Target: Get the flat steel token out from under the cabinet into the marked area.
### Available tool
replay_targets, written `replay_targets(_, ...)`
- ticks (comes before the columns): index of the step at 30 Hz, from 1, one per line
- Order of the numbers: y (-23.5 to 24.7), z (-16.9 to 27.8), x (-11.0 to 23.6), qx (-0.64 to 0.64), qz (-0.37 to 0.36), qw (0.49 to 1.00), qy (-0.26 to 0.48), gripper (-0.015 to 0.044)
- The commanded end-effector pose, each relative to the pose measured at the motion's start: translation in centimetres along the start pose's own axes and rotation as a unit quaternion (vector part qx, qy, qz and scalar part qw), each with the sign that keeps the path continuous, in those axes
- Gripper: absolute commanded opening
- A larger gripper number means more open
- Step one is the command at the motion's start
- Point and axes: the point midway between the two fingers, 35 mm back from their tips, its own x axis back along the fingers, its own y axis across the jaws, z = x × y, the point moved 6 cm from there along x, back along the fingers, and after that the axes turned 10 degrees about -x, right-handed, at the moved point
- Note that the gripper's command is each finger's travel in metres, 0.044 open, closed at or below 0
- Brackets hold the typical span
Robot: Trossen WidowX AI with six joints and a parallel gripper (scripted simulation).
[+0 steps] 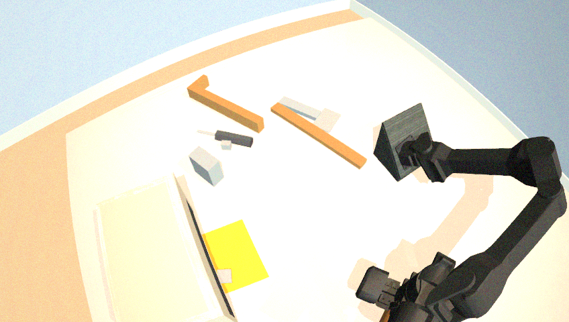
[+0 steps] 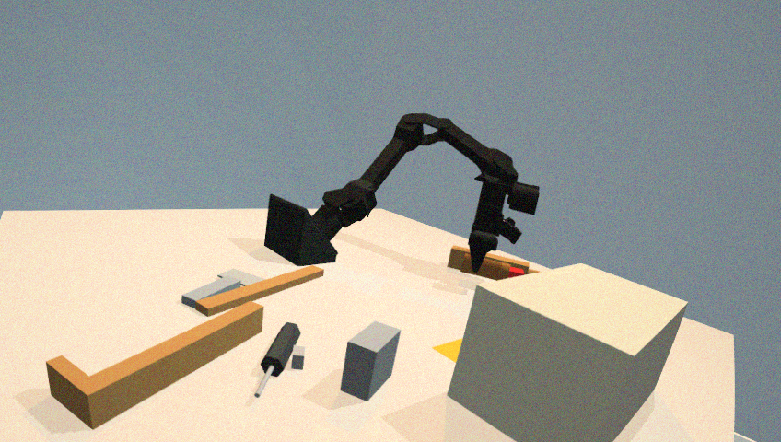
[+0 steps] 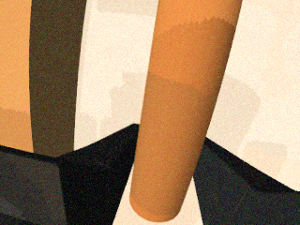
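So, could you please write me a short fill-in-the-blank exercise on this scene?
1. The gripper is shut on an orange ____.
2. The marked area in front of the cabinet is coloured ____.
3. The grey block stands beside the ____ screwdriver.

Missing words: stick; yellow; black

grey block (image 1: 206,165), screwdriver (image 1: 232,137), grey bracket (image 1: 309,112)

Matte black jointed arm (image 2: 383,164), wedge-shaped base (image 2: 290,229)
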Motion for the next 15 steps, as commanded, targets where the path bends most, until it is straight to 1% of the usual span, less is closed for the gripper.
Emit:
replay_targets(1, 0.07, -0.14, 0.16, -0.012, -0.001, 1.0, -0.004, 0.0)
replay_targets(15, 0.06, -0.13, 0.16, -0.067, -0.002, 0.998, -0.004, 0.0)
